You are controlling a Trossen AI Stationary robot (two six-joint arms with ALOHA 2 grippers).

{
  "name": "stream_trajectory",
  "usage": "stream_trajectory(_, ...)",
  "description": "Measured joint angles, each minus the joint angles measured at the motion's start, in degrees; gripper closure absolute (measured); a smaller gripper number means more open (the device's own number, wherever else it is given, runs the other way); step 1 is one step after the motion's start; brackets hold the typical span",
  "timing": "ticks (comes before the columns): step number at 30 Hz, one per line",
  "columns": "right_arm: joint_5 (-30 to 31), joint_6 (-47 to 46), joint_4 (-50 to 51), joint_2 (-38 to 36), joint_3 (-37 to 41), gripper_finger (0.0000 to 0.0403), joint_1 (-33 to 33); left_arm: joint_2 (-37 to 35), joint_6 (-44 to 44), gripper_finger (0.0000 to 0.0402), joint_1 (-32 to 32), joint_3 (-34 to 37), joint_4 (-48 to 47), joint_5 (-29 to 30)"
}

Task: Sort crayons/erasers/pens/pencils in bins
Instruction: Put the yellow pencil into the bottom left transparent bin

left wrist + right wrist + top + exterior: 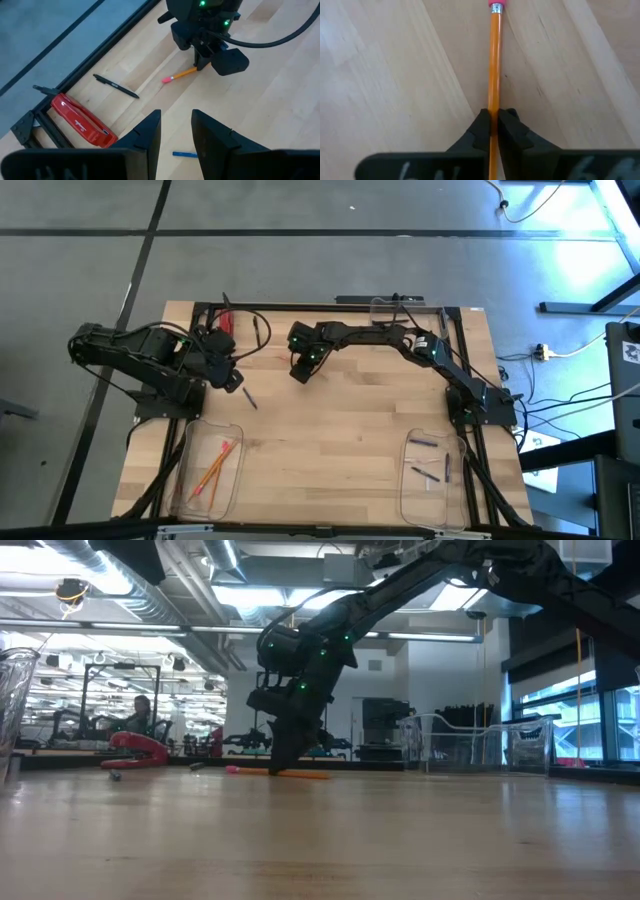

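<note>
- An orange pencil (494,65) is lying flat on the tabletop (340,435), its pink eraser end pointing straight ahead of the right gripper (493,125).
- That gripper is pinching the pencil's shaft between its pressed-together fingers (481,131), low against the wood, probably readying a lift.
- The left gripper (176,131) is hovering some way off from the pencil with its fingers spread, holding nothing; a blue stick (185,154) is lying just beneath it.
- A black pen (116,86) and a red stapler-like tool (80,120) are sitting to one side of it.
- The bin (207,470) holding pencils is waiting off to the front left of the right gripper, so the carry looks long.
</note>
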State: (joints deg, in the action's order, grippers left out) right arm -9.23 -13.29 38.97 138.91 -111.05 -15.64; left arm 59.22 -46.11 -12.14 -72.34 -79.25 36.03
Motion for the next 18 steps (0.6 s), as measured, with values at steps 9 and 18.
stream_trajectory(9,-0.04,0.12,-0.25,0.0,0.05,0.0382,0.02,0.0,0.0,0.03,0.0,0.0,-0.02,-0.02)
stream_trajectory(18,-2.89,0.28,2.95,0.23,-2.14,0.038,0.15,0.0,0.03,0.03,0.02,0.0,0.0,-0.08)
